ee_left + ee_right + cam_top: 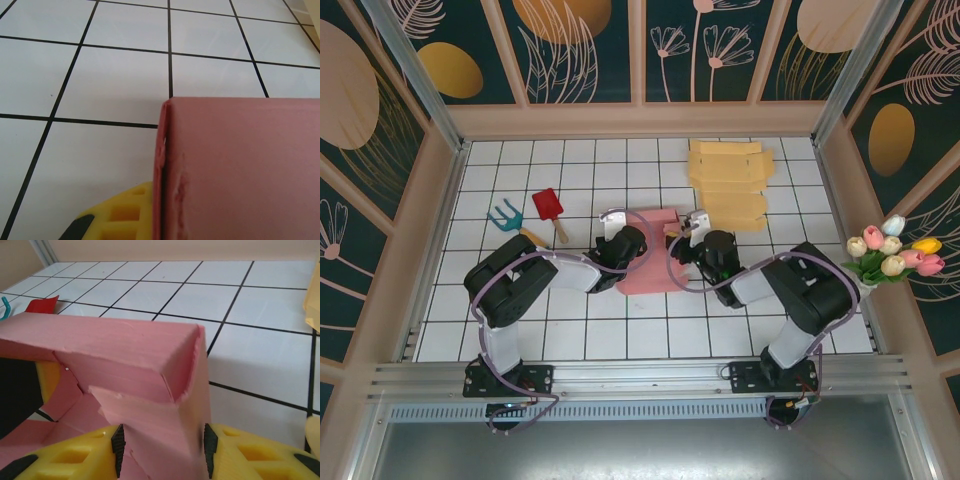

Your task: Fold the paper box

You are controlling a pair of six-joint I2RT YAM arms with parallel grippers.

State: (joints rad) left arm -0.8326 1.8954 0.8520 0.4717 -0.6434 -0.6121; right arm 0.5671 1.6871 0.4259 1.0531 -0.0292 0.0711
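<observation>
paper box (135, 360) pinched in left tool (163, 451); right tool (623, 245) alongside.

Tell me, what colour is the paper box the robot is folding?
The paper box is pink, clearest in the right wrist view.

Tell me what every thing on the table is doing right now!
pink box: half folded, walls standing up.
right gripper: half open around a box wall.
left gripper: shut on a box wall.
yellow boxes: flat, unfolded, stacked.
red shovel: lying flat, untouched.
blue rake: lying flat, untouched.
</observation>
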